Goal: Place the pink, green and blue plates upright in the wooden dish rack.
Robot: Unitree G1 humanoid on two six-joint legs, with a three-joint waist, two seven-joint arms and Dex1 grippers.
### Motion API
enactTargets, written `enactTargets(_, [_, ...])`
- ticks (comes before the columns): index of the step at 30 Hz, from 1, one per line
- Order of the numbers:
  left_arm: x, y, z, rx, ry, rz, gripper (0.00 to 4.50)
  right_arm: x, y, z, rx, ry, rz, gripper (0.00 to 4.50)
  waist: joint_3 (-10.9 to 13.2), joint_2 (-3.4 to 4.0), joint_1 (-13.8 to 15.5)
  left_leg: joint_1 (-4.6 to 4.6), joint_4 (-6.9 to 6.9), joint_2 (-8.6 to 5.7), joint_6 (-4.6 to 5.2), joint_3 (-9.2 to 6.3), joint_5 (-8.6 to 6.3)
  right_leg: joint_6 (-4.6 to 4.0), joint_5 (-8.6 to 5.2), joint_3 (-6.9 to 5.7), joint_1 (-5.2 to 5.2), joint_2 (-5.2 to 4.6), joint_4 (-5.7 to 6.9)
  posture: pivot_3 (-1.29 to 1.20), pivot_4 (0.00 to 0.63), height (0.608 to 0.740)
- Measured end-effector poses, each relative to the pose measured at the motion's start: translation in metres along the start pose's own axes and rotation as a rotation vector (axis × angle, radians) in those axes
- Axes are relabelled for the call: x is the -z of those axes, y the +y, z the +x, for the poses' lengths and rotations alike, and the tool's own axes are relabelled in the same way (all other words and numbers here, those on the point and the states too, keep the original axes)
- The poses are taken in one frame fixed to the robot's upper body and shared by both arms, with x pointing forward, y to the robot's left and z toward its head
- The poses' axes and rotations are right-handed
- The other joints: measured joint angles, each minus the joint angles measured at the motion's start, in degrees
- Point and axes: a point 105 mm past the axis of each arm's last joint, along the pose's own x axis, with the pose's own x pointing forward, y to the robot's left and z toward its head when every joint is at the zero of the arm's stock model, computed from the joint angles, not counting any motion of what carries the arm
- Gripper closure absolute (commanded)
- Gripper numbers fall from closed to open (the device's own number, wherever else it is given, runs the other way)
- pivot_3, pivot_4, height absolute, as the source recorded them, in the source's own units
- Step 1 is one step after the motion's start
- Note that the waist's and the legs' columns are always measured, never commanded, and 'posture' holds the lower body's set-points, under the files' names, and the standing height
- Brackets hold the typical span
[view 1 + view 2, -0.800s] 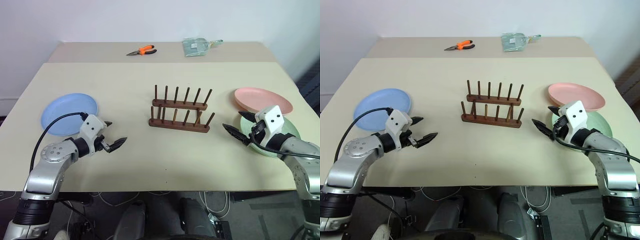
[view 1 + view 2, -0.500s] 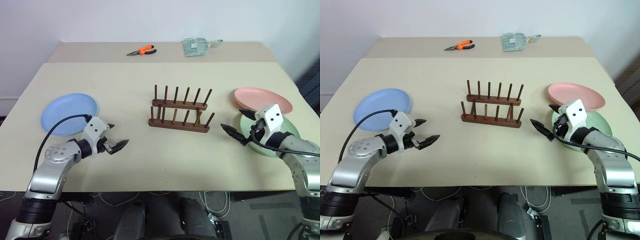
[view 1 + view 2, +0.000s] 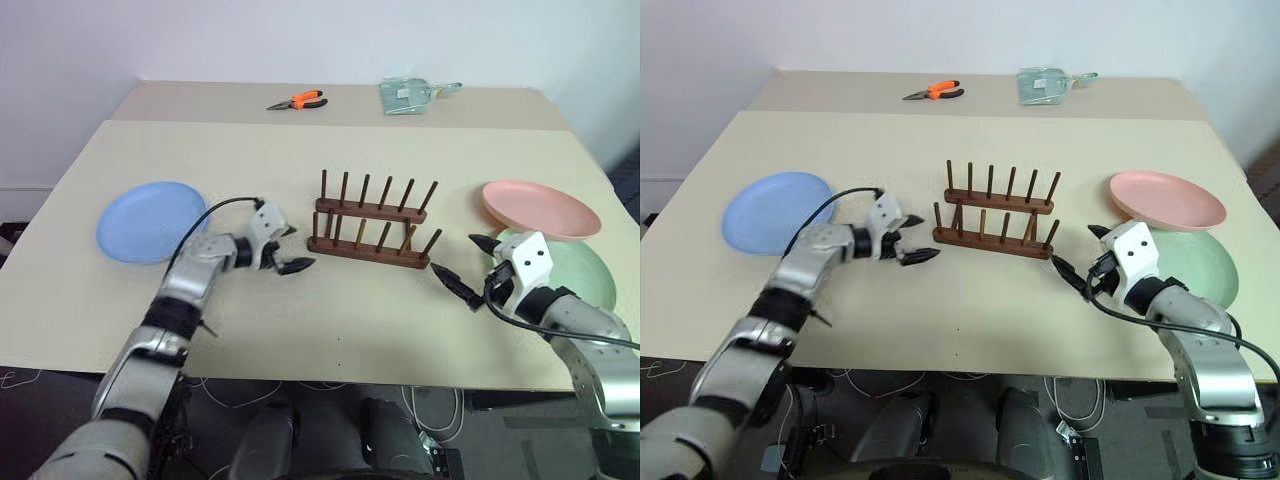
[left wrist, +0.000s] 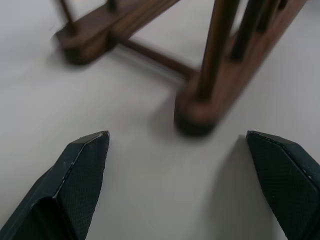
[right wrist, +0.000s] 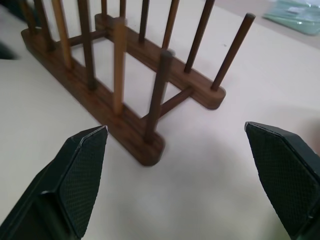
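The wooden dish rack (image 3: 372, 225) stands empty at the table's middle. The blue plate (image 3: 150, 220) lies flat at the left. At the right, the pink plate (image 3: 540, 208) lies tilted, its near edge on the green plate (image 3: 585, 272) just in front of it. My left gripper (image 3: 293, 250) is open beside the rack's left end, and the left wrist view shows that end (image 4: 200, 100) close ahead between the fingers (image 4: 85, 170). My right gripper (image 3: 462, 262) is open near the rack's right end (image 5: 125, 125), left of the green plate. Both hold nothing.
Orange-handled pliers (image 3: 298, 100) and a clear packet (image 3: 410, 95) lie on the far table strip at the back. Bare tabletop (image 3: 330, 310) stretches in front of the rack up to the near edge.
My left gripper has swung away from the blue plate to the rack's left end. My right gripper has shifted left toward the rack's right end. Both stay open; the camera has shifted slightly.
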Motion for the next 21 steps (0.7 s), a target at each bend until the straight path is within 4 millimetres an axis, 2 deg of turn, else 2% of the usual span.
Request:
enactTargets(3, [-0.004, -0.002, 0.014, 0.034, -0.012, 0.015, 0.84, 0.007, 0.002, -0.01, 0.049, 0.019, 0.01, 0.0, -0.03, -0.02, 0.12, 0.01, 0.0, 0.0, 0.0, -0.02, 0.0, 0.04, -0.02, -0.01, 0.01, 0.0, 0.01, 0.0, 0.15, 0.74])
enactTargets(5, [-0.005, -0.008, 0.022, 0.067, -0.026, 0.014, 1.84, 0.01, 0.003, -0.016, 0.065, 0.034, 0.011, 0.0, -0.03, -0.01, 0.3, 0.02, 0.04, 0.0, 0.0, 0.0, 0.0, 0.16, -0.09, -0.01, 0.04, 0.0, 0.02, 0.0, 0.15, 0.74])
enactTargets(9, [-0.006, -0.016, 0.025, 0.118, -0.04, 0.038, 3.71, 0.008, 0.002, -0.022, 0.095, 0.04, -0.002, 0.0, -0.05, -0.03, 0.48, 0.06, 0.05, 0.02, 0.0, 0.01, 0.0, 0.17, -0.1, -0.01, 0.07, 0.0, 0.02, 0.0, 0.15, 0.74])
enactTargets(15, [-0.001, -0.028, 0.012, 0.177, -0.049, 0.09, 3.73, 0.011, 0.002, -0.025, 0.09, 0.066, -0.018, 0.0, -0.05, -0.01, -0.01, 0.05, -0.02, 0.03, 0.02, -0.01, -0.01, 0.05, -0.03, 0.0, 0.04, 0.01, 0.04, 0.0, 0.15, 0.74])
enactTargets(21, [0.005, -0.067, -0.014, 0.301, -0.026, 0.158, 3.73, 0.011, -0.005, -0.03, 0.073, 0.087, -0.046, 0.0, -0.05, 0.0, -0.82, 0.06, -0.03, 0.07, 0.02, -0.05, -0.01, -0.01, -0.02, 0.01, 0.05, 0.01, 0.06, 0.0, 0.15, 0.74])
